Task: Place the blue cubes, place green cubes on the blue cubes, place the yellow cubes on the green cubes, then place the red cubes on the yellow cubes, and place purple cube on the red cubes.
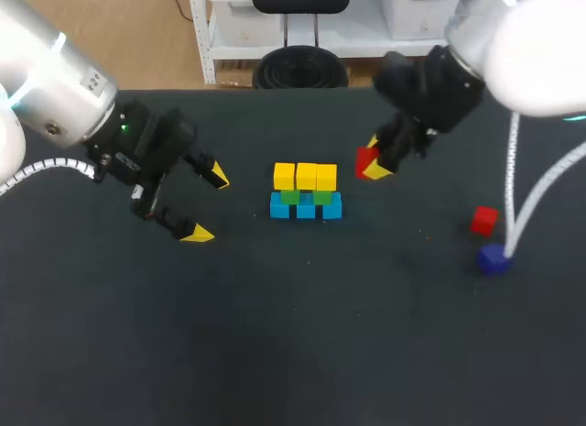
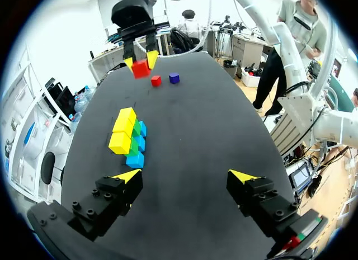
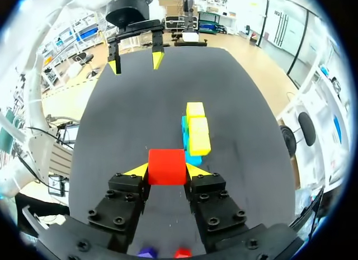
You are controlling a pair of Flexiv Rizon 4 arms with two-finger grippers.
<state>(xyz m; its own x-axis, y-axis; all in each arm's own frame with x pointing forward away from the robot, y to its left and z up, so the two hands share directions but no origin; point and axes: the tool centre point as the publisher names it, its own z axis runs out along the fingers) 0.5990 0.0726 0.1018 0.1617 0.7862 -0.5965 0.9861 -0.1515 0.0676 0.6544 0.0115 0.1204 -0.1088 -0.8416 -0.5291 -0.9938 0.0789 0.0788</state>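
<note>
Head view: clamps a red cube [image 1: 366, 160] in the right gripper [image 1: 372, 158], just right of the blue-green-yellow stack [image 1: 306, 192]; spreads the left gripper [image 1: 207, 204] wide, empty, to its left; finds a second red cube [image 1: 484, 220] and the purple cube [image 1: 493, 259] well right. Left wrist view: gapes wide, stack ahead. Right wrist view: pinches the red cube, stack beyond.

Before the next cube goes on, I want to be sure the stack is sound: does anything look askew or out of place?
Nothing stands out. The yellow cubes sit level on the green cubes and blue cubes; the right hand holds a red cube squarely.
</note>
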